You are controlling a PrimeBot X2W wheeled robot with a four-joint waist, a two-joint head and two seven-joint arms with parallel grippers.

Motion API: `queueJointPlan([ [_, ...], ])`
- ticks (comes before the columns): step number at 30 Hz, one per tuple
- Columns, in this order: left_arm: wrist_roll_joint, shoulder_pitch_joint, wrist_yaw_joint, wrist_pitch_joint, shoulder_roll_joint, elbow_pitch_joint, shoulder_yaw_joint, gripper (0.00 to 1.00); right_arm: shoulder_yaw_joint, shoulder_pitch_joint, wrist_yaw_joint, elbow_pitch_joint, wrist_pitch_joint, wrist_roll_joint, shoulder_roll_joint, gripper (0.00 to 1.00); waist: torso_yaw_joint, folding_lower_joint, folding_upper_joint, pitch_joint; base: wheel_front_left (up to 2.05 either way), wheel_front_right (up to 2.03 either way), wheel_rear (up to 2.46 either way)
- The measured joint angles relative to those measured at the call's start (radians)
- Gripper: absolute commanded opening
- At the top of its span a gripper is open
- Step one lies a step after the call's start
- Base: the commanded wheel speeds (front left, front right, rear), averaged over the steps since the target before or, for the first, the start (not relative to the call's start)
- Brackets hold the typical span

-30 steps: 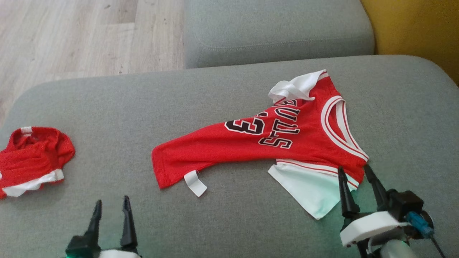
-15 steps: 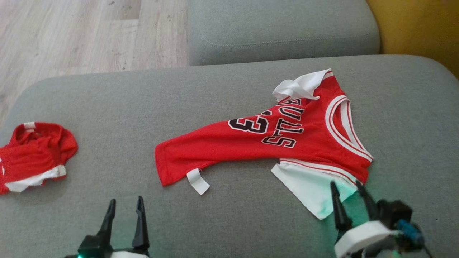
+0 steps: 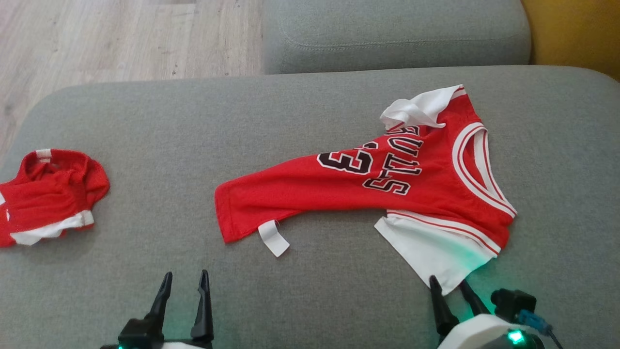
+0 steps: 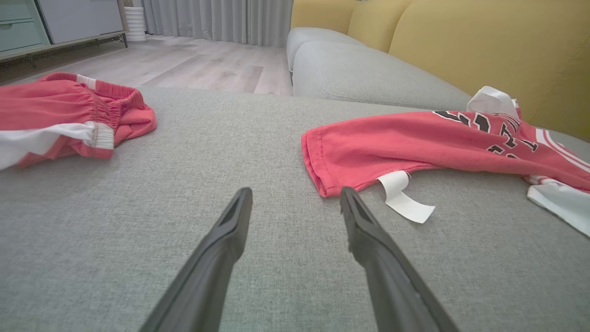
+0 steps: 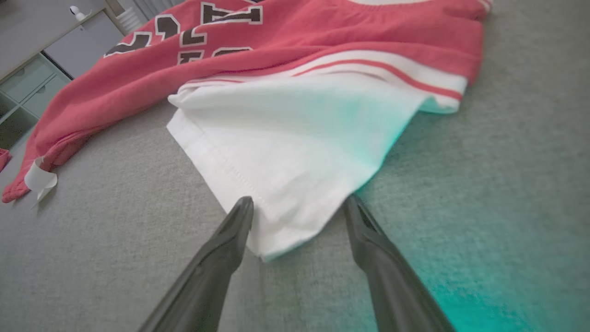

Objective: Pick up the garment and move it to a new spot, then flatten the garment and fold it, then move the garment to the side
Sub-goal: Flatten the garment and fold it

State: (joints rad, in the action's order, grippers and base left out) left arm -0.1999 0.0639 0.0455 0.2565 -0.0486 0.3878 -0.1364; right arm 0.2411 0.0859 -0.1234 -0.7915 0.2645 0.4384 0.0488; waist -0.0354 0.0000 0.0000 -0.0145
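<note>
The garment [image 3: 368, 194] lies rumpled on the grey cushion [image 3: 145, 116], its long axis running across the robot's front, hem to the left, collar to the right. The right gripper [image 3: 446, 281] is nearer: fingers spread wide and empty, the garment's white corner lying between their tips. The left gripper [image 3: 185, 274], equally spread and empty, sits just short of the hem.
</note>
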Motion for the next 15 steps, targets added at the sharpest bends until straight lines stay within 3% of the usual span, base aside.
queueJointPlan([
  [15,0.008,-0.027,0.018,0.000,0.000,0.000,-0.001,1.00,0.135,0.061,0.000,-0.016,0.010,0.170,0.021,1.00,-0.017,0.0000,0.0000,-0.037,0.00,0.00,0.00],
])
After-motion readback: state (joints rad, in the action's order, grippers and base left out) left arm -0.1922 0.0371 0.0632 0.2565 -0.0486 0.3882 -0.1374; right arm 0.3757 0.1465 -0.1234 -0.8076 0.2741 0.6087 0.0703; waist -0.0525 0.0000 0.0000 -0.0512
